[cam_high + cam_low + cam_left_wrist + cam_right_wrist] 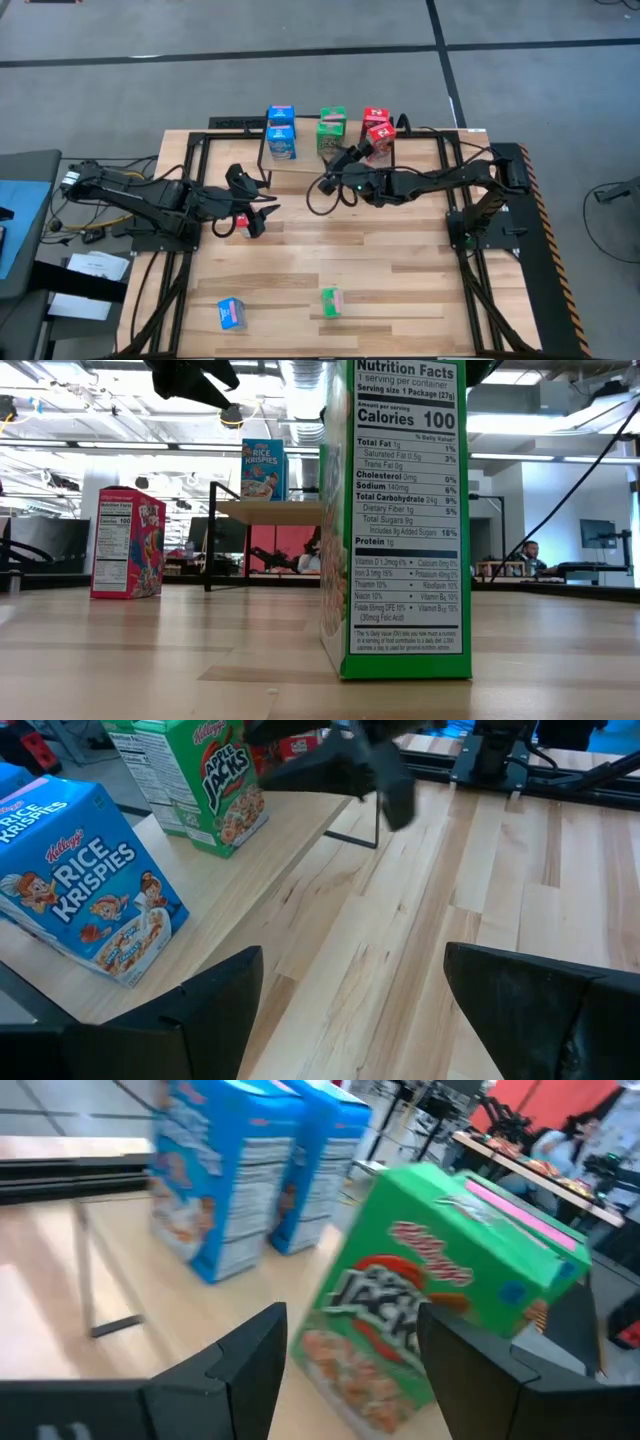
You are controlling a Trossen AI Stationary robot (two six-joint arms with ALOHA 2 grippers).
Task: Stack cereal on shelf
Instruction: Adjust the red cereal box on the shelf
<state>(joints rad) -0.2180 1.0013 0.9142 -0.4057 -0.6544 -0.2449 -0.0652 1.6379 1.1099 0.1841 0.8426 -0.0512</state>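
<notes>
Six cereal boxes stood on the shelf [300,165] at the table's [400,280] far edge in the high view; a red box [243,224] lay just beside the left hand [262,214], a blue box [231,314] and green box [331,301] near the front edge; the right hand [340,160] hovered by the shelf's green boxes [331,131]; low view: the red box stood upright; left wrist: fingers [215,995] spread, holding nothing; right wrist: fingers [250,1355] parted, a green box [440,1295] straight ahead, ungripped.
</notes>
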